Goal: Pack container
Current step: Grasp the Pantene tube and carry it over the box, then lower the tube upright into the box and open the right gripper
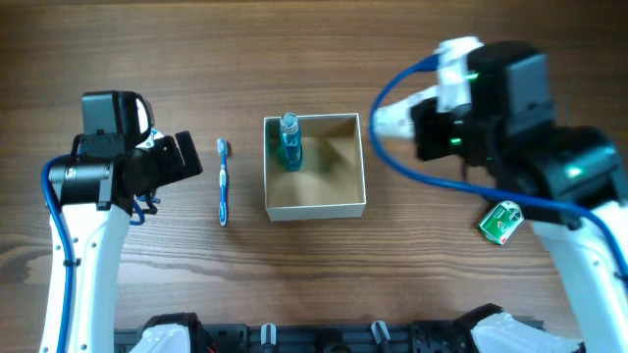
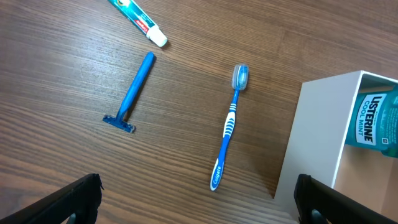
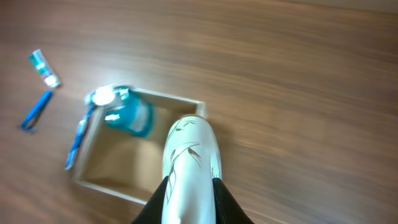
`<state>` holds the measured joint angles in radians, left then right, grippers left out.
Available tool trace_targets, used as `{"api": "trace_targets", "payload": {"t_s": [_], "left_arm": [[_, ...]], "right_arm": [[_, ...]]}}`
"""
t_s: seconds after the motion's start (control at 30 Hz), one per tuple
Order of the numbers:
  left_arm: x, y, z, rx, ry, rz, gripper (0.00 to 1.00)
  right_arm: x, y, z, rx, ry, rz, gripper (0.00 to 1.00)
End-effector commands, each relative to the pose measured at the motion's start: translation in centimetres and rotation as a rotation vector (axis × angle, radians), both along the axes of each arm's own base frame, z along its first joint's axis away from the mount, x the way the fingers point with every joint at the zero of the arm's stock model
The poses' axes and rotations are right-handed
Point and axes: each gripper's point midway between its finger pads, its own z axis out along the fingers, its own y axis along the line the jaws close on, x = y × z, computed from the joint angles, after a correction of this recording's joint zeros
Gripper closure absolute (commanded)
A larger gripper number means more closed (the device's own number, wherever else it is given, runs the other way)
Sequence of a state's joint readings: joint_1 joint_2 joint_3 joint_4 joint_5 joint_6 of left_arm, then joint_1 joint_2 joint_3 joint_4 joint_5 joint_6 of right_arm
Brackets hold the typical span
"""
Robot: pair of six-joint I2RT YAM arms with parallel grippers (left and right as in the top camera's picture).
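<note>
Right gripper [image 3: 189, 202]: jaws closed on a white plastic bottle with a leaf print [image 3: 189, 149]. It's clamped near one end, so most of it sticks out past the fingers. Left gripper [image 2: 198, 186]: jaws wide apart and holding nothing, hanging over bare table near the blue-and-white toothbrush [image 2: 229, 130].

The container, a square shallow cardboard box, white outside and tan inside [image 1: 334, 181], sits mid-table between the arms. A blue mouthwash bottle [image 1: 289, 145] is already in its far-left corner. We can't tell whether it's standing or leaning on the wall.

Risks as we see them:
- In the right wrist view the white bottle seems lined up with the box's wall, not the open floor. If we lower from here, we'd expect it to hit the rim and dent or shove the box. The box looks light and nothing pins it.
- With that much overhang, any rim contact levers the bottle in the grip, so it could twist or slip out.
- If we release too close to the mouthwash, we tip it or wedge the two together.
- A shoved box would slide into the toothbrush, which lies just beside its left wall. That spoils the left arm's pick.
- The blue plastic razor [image 2: 130, 93] and the toothpaste tube [image 2: 140, 18] lie flat further out. They're low, so the fingers may scrape the wood.
</note>
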<state>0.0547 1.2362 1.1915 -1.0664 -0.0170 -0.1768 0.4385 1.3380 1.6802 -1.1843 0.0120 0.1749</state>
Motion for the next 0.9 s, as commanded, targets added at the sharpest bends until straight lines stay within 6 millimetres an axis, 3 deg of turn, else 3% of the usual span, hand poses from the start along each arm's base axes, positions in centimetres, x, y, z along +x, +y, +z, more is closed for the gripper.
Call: {"api": "trace_targets", "payload": {"t_s": [0.0, 0.13, 0.33, 0.6, 0.87], "left_arm": [[0.4, -0.1, 0.6, -0.011, -0.016, -0.013, 0.0], [0.4, -0.1, 0.6, -0.011, -0.016, -0.013, 0.0], [0.4, -0.1, 0.6, -0.011, -0.016, -0.013, 0.0], [0.4, -0.1, 0.6, -0.012, -0.016, -0.013, 0.0], [0.4, -0.1, 0.6, -0.012, -0.016, -0.013, 0.0]], "right_arm": [[1.2, 2.8, -1.6, 0.008, 0.05, -0.039, 0.96], [1.7, 5.6, -4.4, 0.008, 0.145, -0.023, 0.96], [4.1, 7.3, -7.5, -0.024, 0.207, -0.045, 0.96], [7.8, 8.3, -11.6, -0.076, 0.212, -0.115, 0.96], [9.0, 8.0, -15.0, -0.118, 0.259, -0.202, 0.96]]}}
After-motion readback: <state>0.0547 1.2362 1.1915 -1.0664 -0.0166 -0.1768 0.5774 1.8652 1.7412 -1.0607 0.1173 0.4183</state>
